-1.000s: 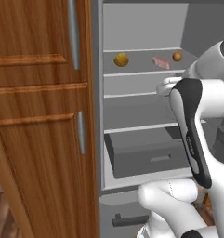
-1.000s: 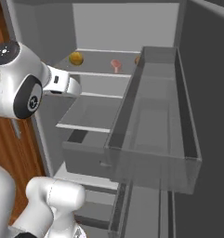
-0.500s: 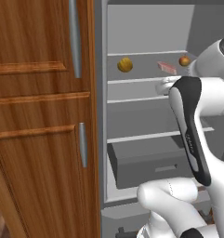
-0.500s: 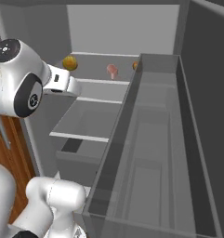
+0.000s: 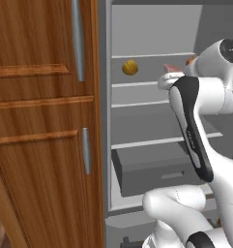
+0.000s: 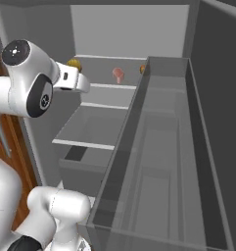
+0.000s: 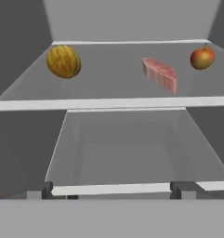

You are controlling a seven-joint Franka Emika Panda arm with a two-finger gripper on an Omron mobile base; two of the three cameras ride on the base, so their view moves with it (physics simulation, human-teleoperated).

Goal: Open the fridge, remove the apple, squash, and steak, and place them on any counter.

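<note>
1. The tall plain grey fridge stands open, its door with a deep grey bin swung out on the right.
2. On one upper grey shelf lie three foods, well apart: the lumpy yellow-orange squash at the left, the flat pinkish-red steak in the middle, the small round red-orange apple at the right.
3. The two-finger gripper of the white arm faces the shelves from outside; its dark fingertips stand wide apart, holding nothing.
4. A brown wooden cabinet with silver handles stands just left of the fridge.
</note>
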